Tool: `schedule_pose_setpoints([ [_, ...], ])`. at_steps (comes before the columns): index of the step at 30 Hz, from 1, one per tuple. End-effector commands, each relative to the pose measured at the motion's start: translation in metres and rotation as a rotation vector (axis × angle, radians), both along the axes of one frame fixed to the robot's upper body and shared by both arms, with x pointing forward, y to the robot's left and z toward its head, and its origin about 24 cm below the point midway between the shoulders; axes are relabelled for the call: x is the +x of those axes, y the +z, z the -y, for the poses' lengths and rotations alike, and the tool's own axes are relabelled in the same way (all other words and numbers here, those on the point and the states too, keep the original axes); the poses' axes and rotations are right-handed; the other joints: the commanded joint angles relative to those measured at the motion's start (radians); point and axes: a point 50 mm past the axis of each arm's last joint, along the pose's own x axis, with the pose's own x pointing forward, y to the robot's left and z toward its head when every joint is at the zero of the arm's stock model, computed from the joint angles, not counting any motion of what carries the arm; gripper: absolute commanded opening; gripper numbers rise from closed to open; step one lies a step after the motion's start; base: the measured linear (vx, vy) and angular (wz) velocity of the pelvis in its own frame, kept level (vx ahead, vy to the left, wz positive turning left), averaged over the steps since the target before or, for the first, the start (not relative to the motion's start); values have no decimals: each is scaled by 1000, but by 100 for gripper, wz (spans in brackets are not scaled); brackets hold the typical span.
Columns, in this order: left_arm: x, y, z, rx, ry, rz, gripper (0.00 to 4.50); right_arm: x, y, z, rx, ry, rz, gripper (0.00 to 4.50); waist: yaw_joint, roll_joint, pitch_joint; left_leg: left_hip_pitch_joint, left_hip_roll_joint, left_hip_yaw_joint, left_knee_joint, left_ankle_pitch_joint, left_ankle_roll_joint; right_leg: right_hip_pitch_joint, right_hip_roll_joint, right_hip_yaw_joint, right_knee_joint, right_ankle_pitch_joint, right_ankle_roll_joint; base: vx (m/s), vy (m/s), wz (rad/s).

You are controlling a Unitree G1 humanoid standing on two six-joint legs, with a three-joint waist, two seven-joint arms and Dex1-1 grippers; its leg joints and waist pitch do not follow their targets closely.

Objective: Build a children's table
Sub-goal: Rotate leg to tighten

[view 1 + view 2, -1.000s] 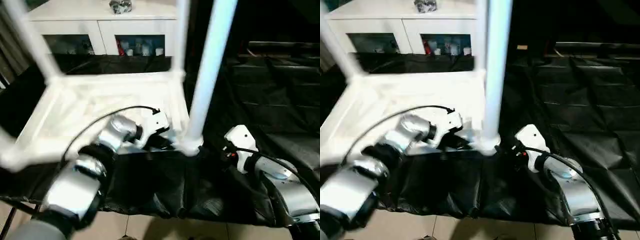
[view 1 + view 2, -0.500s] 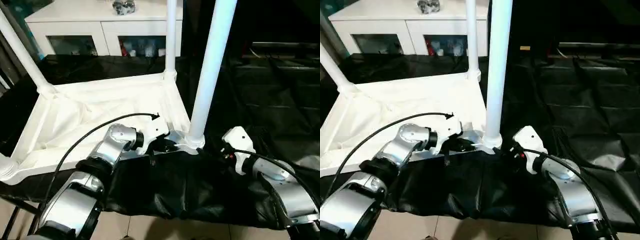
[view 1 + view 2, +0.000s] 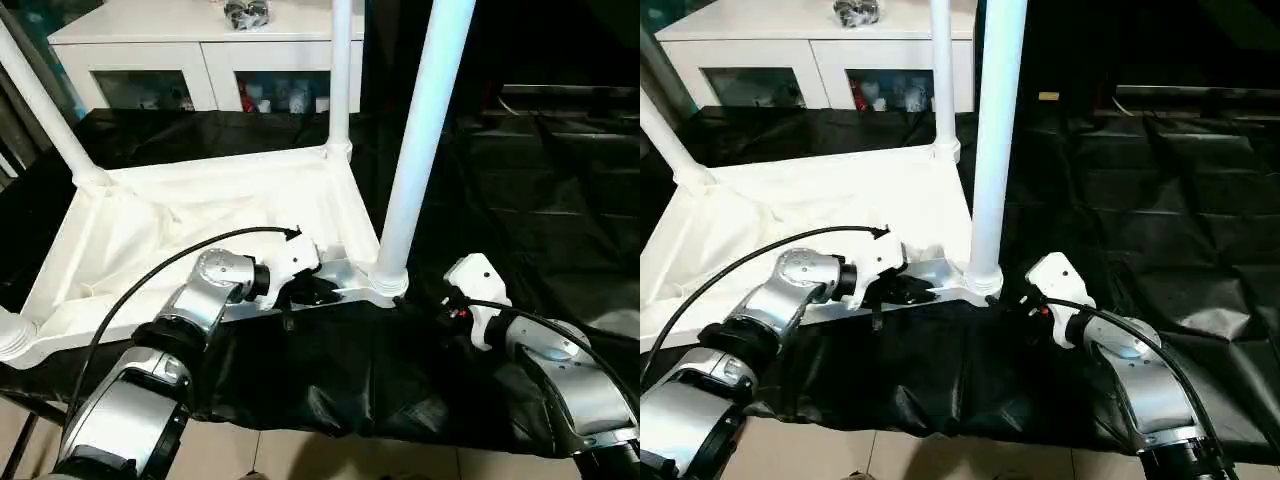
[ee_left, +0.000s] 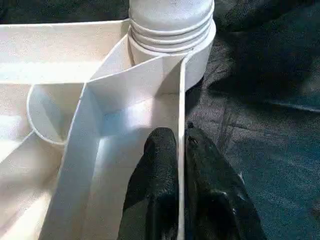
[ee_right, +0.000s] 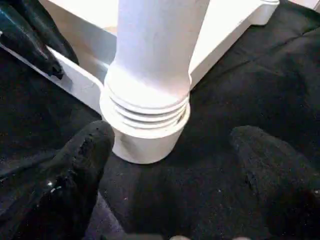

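Table top [image 3: 180, 235] upside down on black cloth [image 3: 520, 200], smooth white plastic, ribbed inside. Left gripper [image 4: 181, 150] pinches thin near rim wall between both fingers, just beside corner socket. Tubular leg [image 3: 415, 150] upright in that socket, ringed flared base. Right gripper [image 5: 172, 160] spread wide, fingers flanking leg base, not touching.

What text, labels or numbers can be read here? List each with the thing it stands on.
None can be read.
The table top, its legs and both grippers carry no markings.
The items behind the cabinet glass are too small and blurred for any label.
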Motion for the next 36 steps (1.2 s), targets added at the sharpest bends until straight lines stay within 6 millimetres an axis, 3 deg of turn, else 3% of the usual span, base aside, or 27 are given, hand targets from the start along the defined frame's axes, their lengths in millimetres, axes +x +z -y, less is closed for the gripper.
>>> schedule_pose_setpoints([
  [1, -3, -9, -16, 29, 40, -48, 3, 0, 0, -1, -6, 14, 2, 428, 6, -24, -57, 0, 50, -20, -71, -158, 89, 53, -87, 43, -79, -254, -213, 0, 0, 0],
  [11, -11, -15, -19, 87, -30, -60, 1, 2, 3, -8, 84, 72, -46, 439, 4, -23, -57, 1, 52, -19, -69, -149, 100, 53, -87, 43, -78, -252, -220, 0, 0, 0],
  [17, -14, -10, -12, 38, -78, -57, 1, 14, 5, -16, 65, 124, -30, 439, 5, -23, -60, 2, 54, -18, -67, -134, 93, 53, -89, 43, -70, -210, -244, 0, 0, 0],
  [23, -20, -11, -9, 34, -107, -66, 1, 24, 3, -22, 38, 147, -29, 439, 8, -25, -63, 2, 55, -16, -64, -97, 106, 55, -87, 44, -59, -106, -267, 0, 0, 0],
  [24, -22, -13, -9, 35, -108, -70, 0, 26, 4, -23, 53, 156, -34, 414, 9, -29, -64, -1, 55, -16, -64, -94, 112, 59, -89, 43, -55, -101, -269, 0, 0, 0],
  [36, -24, -12, -14, 38, -95, -84, 0, 30, 2, -29, 66, 216, -41, 332, 9, -30, -63, 2, 55, -15, -64, -95, 104, 57, -87, 43, -55, -114, -265, 0, 0, 0],
])
